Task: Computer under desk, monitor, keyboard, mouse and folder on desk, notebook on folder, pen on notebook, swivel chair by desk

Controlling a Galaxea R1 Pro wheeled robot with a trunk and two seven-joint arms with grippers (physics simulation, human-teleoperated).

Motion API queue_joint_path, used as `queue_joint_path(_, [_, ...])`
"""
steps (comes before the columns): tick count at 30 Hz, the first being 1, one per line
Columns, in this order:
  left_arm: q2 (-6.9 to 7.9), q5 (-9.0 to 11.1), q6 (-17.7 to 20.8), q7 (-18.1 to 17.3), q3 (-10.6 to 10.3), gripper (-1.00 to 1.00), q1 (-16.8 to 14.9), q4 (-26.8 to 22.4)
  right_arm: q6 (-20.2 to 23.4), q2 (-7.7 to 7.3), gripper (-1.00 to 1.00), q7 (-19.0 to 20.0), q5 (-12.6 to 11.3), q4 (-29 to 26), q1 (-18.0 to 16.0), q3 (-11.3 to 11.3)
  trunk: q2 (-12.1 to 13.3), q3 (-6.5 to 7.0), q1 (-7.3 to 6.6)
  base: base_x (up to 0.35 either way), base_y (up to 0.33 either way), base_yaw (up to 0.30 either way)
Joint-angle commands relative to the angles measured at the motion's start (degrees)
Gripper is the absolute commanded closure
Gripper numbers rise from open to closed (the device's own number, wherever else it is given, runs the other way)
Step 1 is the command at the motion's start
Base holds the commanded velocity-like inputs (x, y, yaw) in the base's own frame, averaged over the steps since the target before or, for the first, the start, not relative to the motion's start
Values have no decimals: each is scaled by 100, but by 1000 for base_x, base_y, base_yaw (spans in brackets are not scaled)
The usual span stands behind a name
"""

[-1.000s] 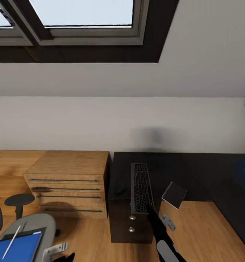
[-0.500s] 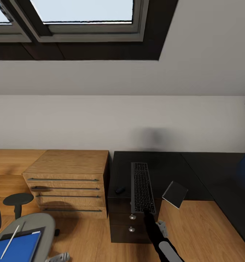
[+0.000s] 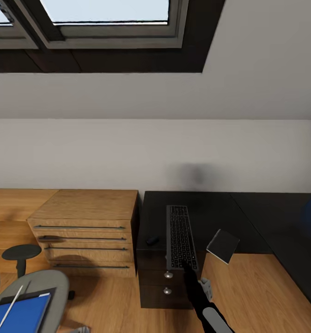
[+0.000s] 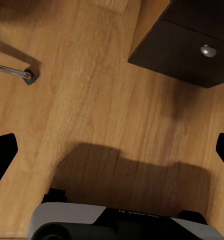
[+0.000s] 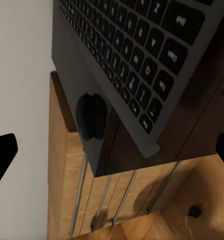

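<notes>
right claw (image 3: 188,267) spread, released, tips at keyboard's near end | left claw (image 4: 112,150) spread over wooden floor (image 4: 92,100) | keyboard (image 3: 179,237) on bench (image 3: 210,212), overhanging front edge | mouse (image 3: 152,241) just beside keyboard | folder (image 3: 19,313) on swivel chair (image 3: 58,286)

The black desk (image 3: 210,208) stands against the wall, carrying the keyboard (image 3: 180,237) lengthwise, its near end seemingly overhanging the front edge. The small mouse (image 3: 152,241) sits just beside it, toward the wooden drawer cabinet (image 3: 86,229).
</notes>
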Motion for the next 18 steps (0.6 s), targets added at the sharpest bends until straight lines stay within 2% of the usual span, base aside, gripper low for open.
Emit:
queue_joint_path(1, [-6, 42, 36, -15, 15, -100, 0, 3, -41, -5, -100, 47, -66, 7, -6, 36, -47, -25, 24, 0, 0, 0])
queue_joint_path(7, [-2, 42, 34, -13, 11, -100, 0, 84, -41, -14, -100, 150, -208, 21, -6, 31, -288, -133, 155, 0, 0, 0])
queue_joint_path(11, [7, 43, 34, -13, 12, -100, 0, 353, -41, -21, -100, 159, -231, 38, -6, 27, -448, -204, 243, 0, 0, 0])
queue_joint_path(18, [9, 55, 34, -13, 14, -100, 0, 452, -41, -95, -100, 160, -235, 42, -6, 28, -729, -330, 397, 0, 0, 0])
